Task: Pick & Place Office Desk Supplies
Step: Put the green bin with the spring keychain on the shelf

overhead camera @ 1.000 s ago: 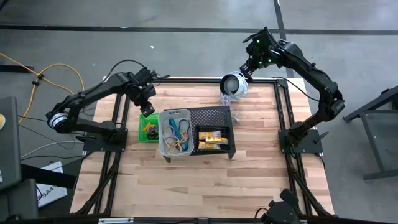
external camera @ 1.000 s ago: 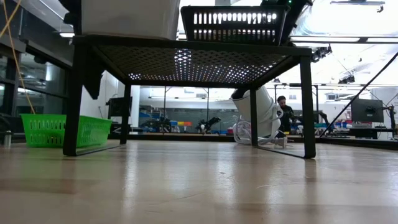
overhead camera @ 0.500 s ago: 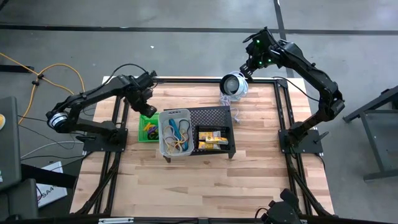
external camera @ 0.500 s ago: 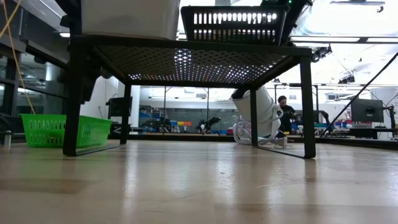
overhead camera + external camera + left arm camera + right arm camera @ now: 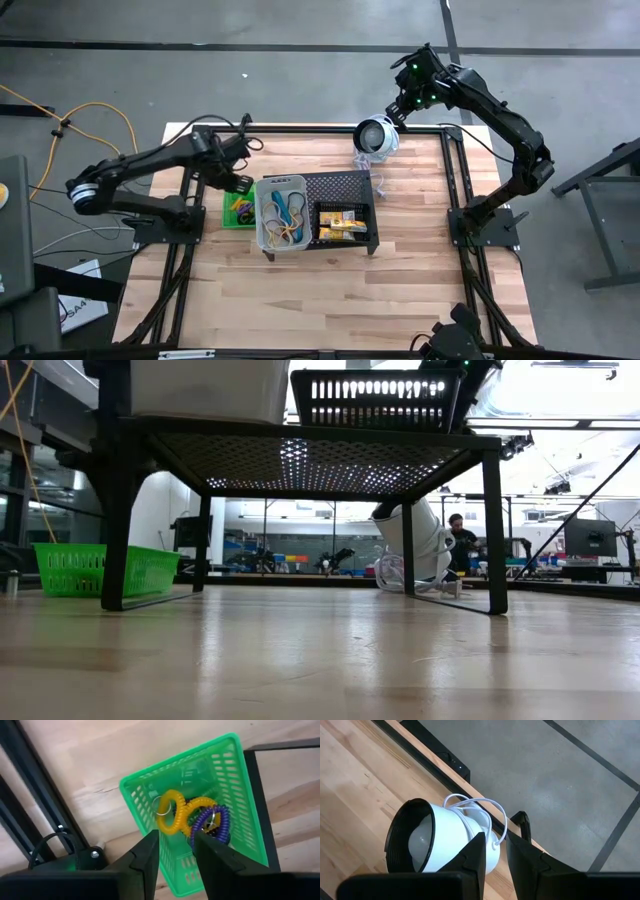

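Note:
A green bin (image 5: 237, 208) stands on the table left of the black stand. In it lie yellow (image 5: 167, 812), orange (image 5: 196, 806) and purple (image 5: 210, 822) coil loops. My left gripper (image 5: 175, 865) hangs over the bin's far part (image 5: 240, 182), pointing down, open, with nothing between its fingers. On top of the stand, a clear bin (image 5: 281, 213) holds rubber bands and a black bin (image 5: 345, 222) holds yellow tubes. My right gripper (image 5: 495, 851) waits at the far right (image 5: 398, 110), slightly open, above the round white device.
The black perforated stand (image 5: 300, 460) stands mid-table on four legs, bearing two bins. The round white device (image 5: 375, 135) with its white cable (image 5: 485, 810) lies at the table's far edge. Black frame rails run along the table's sides. Bare wood lies toward the near edge.
My left gripper has rolled about its own pointing line and shifted a little toward the near edge, coming over the green bin. Its fingers have kept the same gap. The bins and the loops have not moved.

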Tool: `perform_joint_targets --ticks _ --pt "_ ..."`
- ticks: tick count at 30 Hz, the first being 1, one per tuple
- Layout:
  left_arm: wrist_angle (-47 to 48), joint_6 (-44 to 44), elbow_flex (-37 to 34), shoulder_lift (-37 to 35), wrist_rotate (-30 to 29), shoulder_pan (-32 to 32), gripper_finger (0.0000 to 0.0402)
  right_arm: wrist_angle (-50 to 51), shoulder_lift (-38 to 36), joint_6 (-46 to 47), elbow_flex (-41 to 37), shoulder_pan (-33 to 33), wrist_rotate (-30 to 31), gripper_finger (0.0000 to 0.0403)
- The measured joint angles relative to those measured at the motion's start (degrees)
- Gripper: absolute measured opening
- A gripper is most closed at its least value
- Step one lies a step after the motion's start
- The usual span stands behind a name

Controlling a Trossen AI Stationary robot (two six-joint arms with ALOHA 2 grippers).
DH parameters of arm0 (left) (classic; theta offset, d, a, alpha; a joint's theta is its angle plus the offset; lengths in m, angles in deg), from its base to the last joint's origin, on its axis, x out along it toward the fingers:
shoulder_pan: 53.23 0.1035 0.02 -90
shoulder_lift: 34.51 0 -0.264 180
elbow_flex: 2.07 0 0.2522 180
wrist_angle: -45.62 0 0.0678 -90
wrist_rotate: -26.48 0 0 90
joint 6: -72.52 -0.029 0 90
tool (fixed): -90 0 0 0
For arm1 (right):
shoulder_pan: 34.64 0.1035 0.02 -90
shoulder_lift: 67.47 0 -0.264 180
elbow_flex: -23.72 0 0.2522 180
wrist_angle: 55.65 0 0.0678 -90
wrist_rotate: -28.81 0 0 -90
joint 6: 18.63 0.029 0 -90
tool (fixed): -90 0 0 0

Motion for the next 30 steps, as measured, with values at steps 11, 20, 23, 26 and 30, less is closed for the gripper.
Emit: perform_joint_targets --ticks 11,20,23,26,30 --pt "1.61 15.87 -2.42 -0.5 -3.13 -4.69 0.0117 -0.09 0.0 0.02 0.0 0.0 -0.02 0.0065" --pt "0.54 21.32 -6.46 -0.48 -2.91 -5.75 0.0117 -0.13 0.0 0.01 0.0 0.0 -0.02 0.0065" --pt "-0.41 21.62 -7.44 -0.48 -2.91 -5.75 0.0117 -0.15 0.0 0.02 0.0 0.0 0.0 0.0065" --pt "-1.4 22.64 -9.08 -0.48 -2.61 -5.75 0.0117 -0.15 0.0 0.0 0.0 0.0 -0.02 0.0065" --pt "-3.32 24.47 -11.45 -0.46 -1.41 -5.75 0.0117 -0.15 0.0 0.01 0.0 0.0 0.0 0.0065"
